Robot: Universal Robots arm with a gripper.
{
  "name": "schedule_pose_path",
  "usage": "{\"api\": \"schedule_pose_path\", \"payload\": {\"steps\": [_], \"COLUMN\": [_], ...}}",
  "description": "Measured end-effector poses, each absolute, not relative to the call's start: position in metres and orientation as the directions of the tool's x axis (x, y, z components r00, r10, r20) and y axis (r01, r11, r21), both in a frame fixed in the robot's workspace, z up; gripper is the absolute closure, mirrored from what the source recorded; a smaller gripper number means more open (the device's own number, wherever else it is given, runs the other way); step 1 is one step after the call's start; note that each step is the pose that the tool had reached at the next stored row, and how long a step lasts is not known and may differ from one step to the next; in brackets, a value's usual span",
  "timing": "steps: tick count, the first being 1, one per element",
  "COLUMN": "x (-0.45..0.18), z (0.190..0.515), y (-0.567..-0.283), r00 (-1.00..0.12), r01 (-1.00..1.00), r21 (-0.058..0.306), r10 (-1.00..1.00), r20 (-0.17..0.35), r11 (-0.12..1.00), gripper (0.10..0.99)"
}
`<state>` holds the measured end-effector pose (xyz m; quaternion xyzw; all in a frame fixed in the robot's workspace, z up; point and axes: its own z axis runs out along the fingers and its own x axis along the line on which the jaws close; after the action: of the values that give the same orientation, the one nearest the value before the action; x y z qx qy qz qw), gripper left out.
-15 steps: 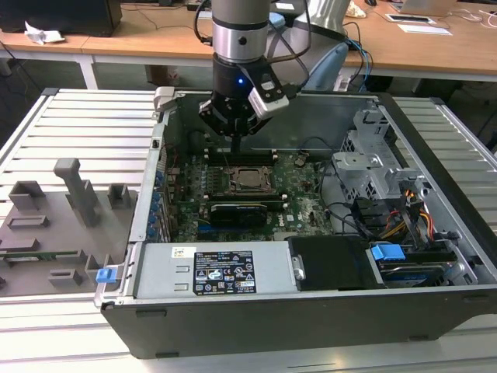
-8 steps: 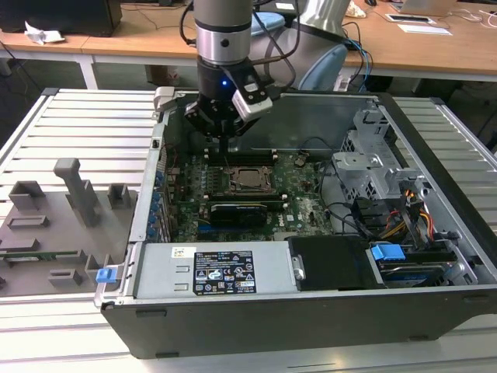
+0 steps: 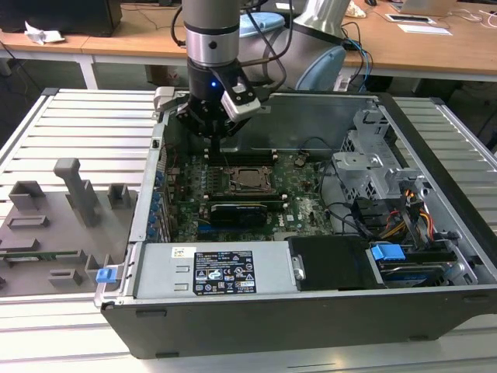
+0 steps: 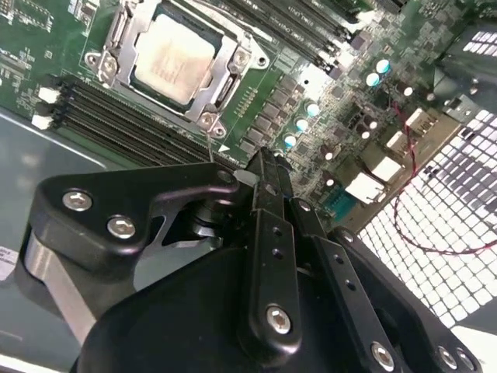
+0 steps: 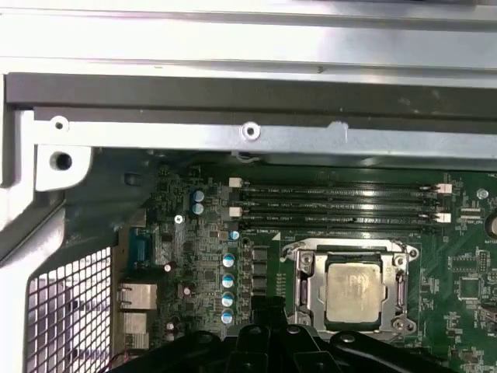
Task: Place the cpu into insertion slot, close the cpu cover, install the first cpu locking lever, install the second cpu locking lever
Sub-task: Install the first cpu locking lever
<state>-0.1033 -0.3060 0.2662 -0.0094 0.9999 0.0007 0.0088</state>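
The cpu (image 3: 251, 179) (image 4: 172, 54) (image 5: 355, 289), a dull silver-beige square, lies in the insertion slot on the green motherboard, so the slot's pin field is hidden. The cpu cover (image 4: 233, 68) (image 5: 349, 251), a silver frame, lies flat around the chip. My gripper (image 3: 213, 134) (image 4: 266, 162) (image 5: 264, 307) hangs above the board, just off the socket's corner and toward the exterior view's left. Its black fingers are shut with nothing between them. A thin metal wire (image 4: 208, 144) rises from the socket corner close to the fingertips.
Long black memory slots (image 5: 334, 202) (image 4: 132, 116) run along the socket. A black card with a grille (image 3: 241, 210) sits in front of it. The case wall (image 5: 248, 101), a drive cage (image 3: 373, 167), the power supply (image 3: 210, 268) and cables hem the board in.
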Motion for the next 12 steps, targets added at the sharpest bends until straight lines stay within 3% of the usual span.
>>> {"api": "schedule_pose_path", "payload": {"steps": [12], "x": [-0.1077], "z": [0.2612], "y": [-0.2988], "r00": [-1.000], "r01": [-0.019], "r21": [0.006], "r10": [-0.019], "r20": [-0.018], "r11": [1.000], "gripper": [0.980]}}
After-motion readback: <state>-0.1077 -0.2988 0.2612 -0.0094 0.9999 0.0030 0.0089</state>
